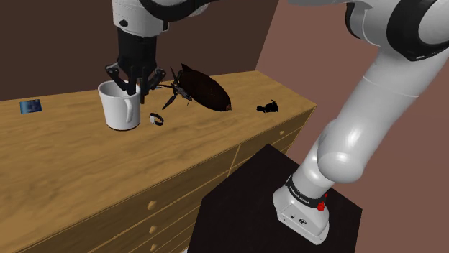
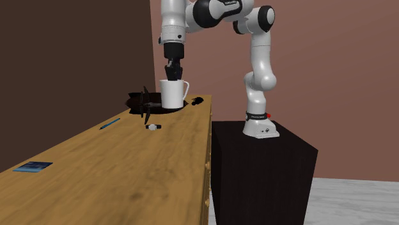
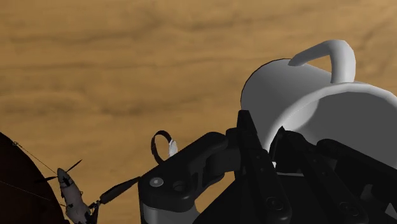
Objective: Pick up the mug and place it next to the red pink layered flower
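Note:
A plain white mug [image 1: 119,108] with its handle [image 1: 132,109] facing the dresser's front is clasped at the rim by my black gripper [image 1: 135,87], one finger inside and one outside the wall. The mug [image 2: 174,94] is held well above the wooden top. Beside it lies a model airship, drawn dark maroon-brown, with thin spiky parts [image 1: 173,89] pointing toward the mug. In the wrist view the mug [image 3: 286,95] is between my gripper's [image 3: 277,137] fingers, and the airship [image 3: 19,188] is off to one side.
A small ring-like band [image 1: 156,118] lies right by the mug. A blue flat item [image 1: 30,106] sits far along the dresser top [image 1: 86,165], and a blue pen [image 2: 110,123] lies midway. A small black object [image 1: 268,108] is near the end by the black stand [image 1: 245,215].

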`<state>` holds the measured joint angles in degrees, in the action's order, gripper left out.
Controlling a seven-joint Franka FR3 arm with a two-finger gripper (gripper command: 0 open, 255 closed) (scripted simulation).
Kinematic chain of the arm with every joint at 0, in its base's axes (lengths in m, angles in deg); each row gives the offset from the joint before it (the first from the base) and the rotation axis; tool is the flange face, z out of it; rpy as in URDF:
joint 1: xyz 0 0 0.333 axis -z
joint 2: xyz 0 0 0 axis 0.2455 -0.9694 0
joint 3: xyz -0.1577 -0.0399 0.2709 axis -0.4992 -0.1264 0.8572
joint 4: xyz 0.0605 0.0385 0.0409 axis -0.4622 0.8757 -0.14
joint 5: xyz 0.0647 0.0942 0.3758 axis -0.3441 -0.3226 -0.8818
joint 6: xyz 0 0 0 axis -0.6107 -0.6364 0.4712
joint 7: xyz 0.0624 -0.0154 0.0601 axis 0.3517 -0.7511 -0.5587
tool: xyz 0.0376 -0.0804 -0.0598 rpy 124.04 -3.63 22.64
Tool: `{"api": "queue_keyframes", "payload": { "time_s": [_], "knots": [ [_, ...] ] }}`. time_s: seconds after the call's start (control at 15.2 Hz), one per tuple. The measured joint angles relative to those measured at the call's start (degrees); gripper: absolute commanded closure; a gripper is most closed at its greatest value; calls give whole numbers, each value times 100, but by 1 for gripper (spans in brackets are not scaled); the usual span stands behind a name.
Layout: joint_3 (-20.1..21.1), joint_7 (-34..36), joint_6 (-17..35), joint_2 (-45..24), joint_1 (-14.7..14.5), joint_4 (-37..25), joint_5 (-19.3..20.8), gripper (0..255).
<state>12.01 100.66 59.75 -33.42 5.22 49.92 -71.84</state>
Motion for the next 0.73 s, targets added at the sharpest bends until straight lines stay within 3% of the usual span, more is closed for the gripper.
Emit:
{"api": "queue_keyframes", "payload": {
  "time_s": [0.33,0.73],
  "knots": [
    [-30,-79,-317,152,40,-178,-73,255],
    [-456,-976,-304,998,386,662,-465,255]
  ]
}}
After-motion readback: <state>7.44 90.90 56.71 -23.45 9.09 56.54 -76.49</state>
